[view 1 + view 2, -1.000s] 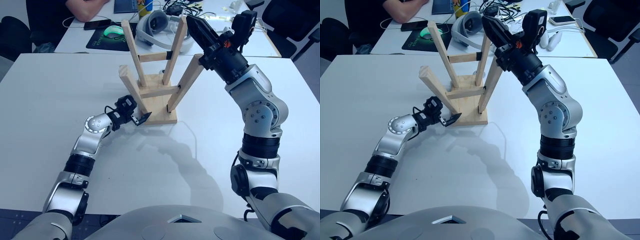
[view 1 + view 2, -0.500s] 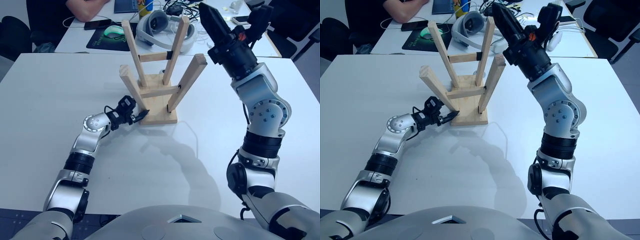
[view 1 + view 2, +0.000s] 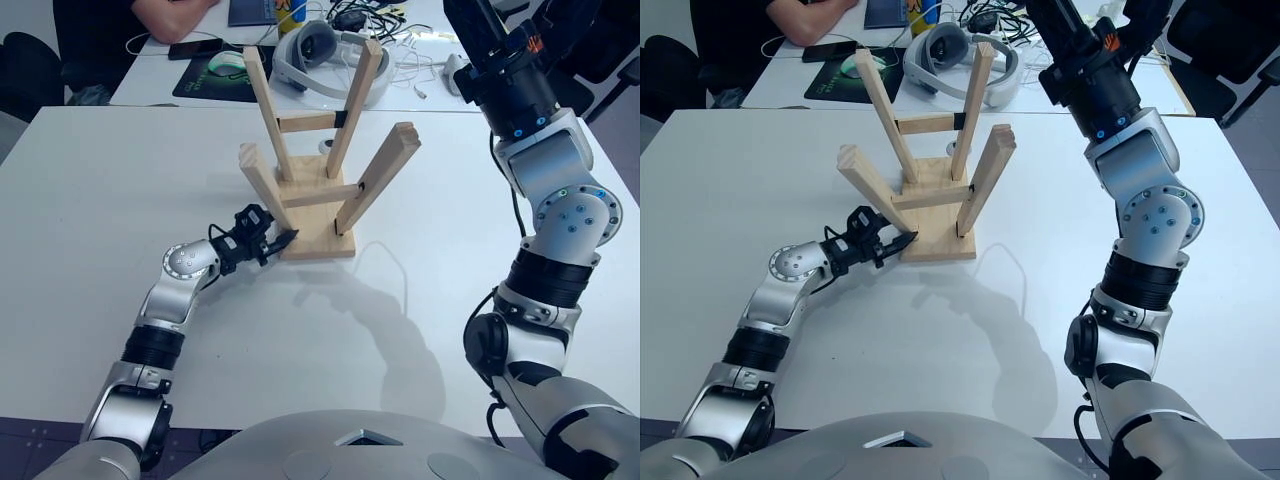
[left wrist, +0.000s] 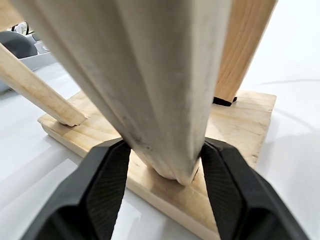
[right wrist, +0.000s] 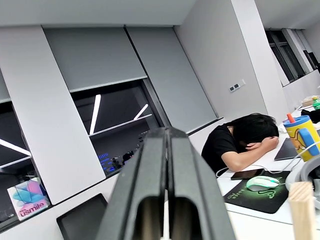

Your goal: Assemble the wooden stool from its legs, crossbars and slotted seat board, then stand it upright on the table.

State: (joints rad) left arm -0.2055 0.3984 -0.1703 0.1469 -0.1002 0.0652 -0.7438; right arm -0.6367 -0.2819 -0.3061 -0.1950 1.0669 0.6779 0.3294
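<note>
Stool [image 3: 315, 175] assembled but legs-up on table [image 3: 100, 200], flipping upright not yet done; left gripper [image 3: 276, 243] jaws clamp one leg [image 3: 262, 185] at its base, right gripper [image 5: 167, 150] jaws pressed together, empty.

left gripper [image 4: 162, 167] clamped on stool leg [image 4: 150, 75] near its base, black fingers [image 4: 102, 195] touching both sides, leg meets seat board [image 4: 245, 117], board flat on white table [image 4: 295, 55], second leg [image 4: 245, 45] behind

On the far desk [image 3: 140, 92], a white VR headset [image 3: 318, 52] lay beside a green-lit mouse [image 3: 228, 62] on a black mouse pad [image 3: 203, 86]. A dark phone [image 3: 193, 48] lay just beyond the pad. A yellow cup [image 5: 301, 137] with a blue lid stood near the headset, and white cables [image 3: 405, 45] trailed on its other side.
</note>
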